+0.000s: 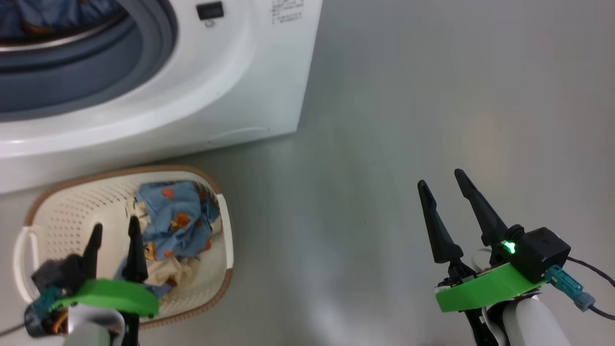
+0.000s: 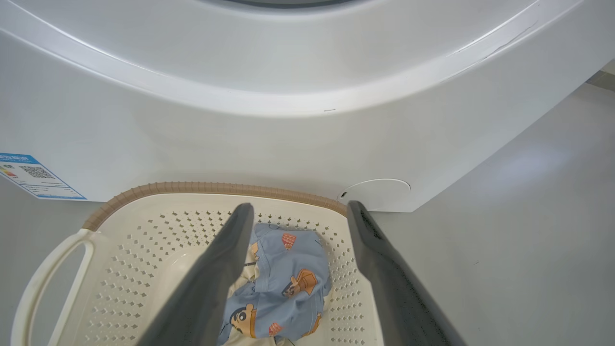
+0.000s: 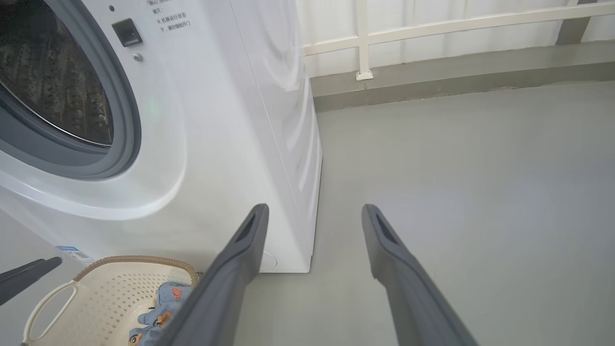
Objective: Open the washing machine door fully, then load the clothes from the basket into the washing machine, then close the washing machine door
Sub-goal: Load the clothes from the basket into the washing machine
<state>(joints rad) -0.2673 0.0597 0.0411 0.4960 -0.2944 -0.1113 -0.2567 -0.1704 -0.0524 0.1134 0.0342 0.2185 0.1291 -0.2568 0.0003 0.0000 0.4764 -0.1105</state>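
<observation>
Presently holding the left gripper [image 1: 116, 223] spread wide and empty, hanging well above the basket, fingers [image 2: 226, 259] pointing toward the washer and not yet around the blue bundle. Holding the right gripper [image 1: 440, 177] equally wide apart, gripping nothing, poised over bare floor [image 1: 384, 120] well apart from the load.

Listing the clothes as lying bunched toward the end of the basket [image 1: 67, 211] nearer the right gripper, the basket itself sitting on the floor just in front of the washing machine [image 1: 230, 86]. Noting blue fabric already lying inside the drum [image 1: 48, 14], behind the grey gasket [image 1: 158, 43], the mouth standing open.

Judging the likely faults from here:
- pinching only a top fold and dropping the cream parts back;
- catching a fingertip in the perforated wall and dragging the light basket along;
- snagging trailing cloth on the gasket lip, leaving fabric across the seal and blocking the closing.
</observation>
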